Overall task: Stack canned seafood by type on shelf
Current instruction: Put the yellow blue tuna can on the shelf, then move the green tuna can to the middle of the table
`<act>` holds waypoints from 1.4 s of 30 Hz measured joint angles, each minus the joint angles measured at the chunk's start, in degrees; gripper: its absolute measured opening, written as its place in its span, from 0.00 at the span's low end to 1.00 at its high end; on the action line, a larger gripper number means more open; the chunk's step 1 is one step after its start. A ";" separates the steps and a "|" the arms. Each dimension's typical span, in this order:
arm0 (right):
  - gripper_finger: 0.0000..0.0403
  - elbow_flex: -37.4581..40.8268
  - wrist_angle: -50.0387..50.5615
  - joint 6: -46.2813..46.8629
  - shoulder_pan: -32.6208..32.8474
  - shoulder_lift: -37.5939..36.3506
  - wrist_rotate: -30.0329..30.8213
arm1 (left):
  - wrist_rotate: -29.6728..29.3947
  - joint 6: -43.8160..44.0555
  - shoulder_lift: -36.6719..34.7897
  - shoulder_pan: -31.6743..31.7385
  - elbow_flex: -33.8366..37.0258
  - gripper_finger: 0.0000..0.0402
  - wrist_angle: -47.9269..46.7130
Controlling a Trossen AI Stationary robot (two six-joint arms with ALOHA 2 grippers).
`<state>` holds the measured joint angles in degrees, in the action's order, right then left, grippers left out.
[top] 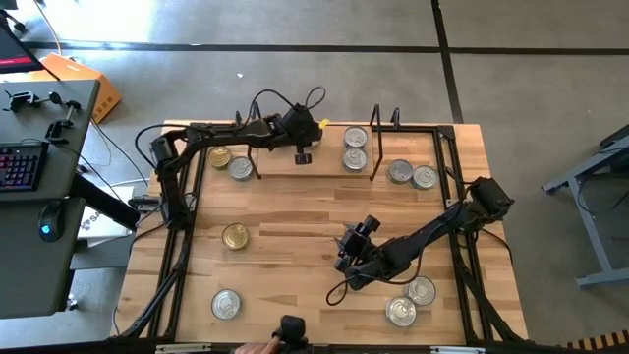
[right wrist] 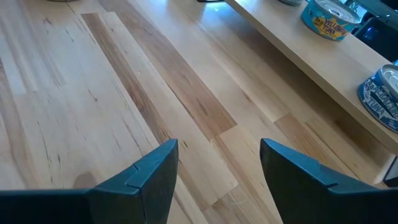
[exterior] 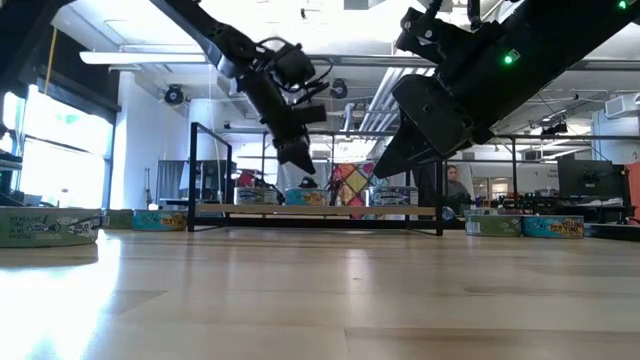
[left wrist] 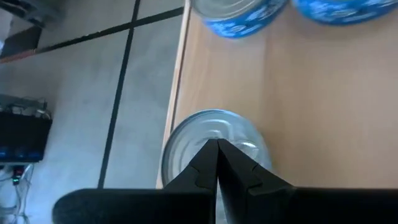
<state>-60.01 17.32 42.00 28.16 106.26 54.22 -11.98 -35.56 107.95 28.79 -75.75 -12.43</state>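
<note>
1. A light-wood table (top: 295, 265) with a black frame stands on a grey concrete floor; a desk with a keyboard (top: 22, 165) sits off to one side.
2. The shelf (top: 314, 162) lies along the table's far edge, black wire uprights at both ends.
3. Two silver-lidded tins (top: 355, 147) sit on the shelf, touching each other, just beside the left gripper (top: 304, 156), toward the right arm's side.
4. The left gripper hangs over the shelf's middle with its fingers pressed together, holding nothing.
5. A gold tin (top: 219, 156) and a silver tin (top: 241, 168) lie at the shelf's other end.
6. The right gripper (top: 352, 243) hovers over bare table, fingers apart and empty, well short of the shelf.
7. Two silver tins (top: 411, 301) lie near its arm; a gold-lidded tin (top: 235, 236) lies well apart.
</note>
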 joint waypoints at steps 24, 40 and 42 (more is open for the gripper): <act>0.55 0.00 0.24 0.00 0.00 0.00 0.01 | 3.07 -6.68 6.70 1.46 -0.26 0.00 10.31; 0.55 3.86 -9.75 1.46 -0.11 2.19 3.79 | -3.70 2.28 -12.90 -7.87 4.43 0.00 -0.95; 0.55 4.66 -13.71 1.16 -0.11 2.83 3.64 | -1.88 7.41 -18.28 -11.05 8.60 0.00 -3.74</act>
<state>-55.35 3.62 43.16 28.05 109.09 57.86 -13.86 -28.16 89.67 17.74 -67.15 -16.18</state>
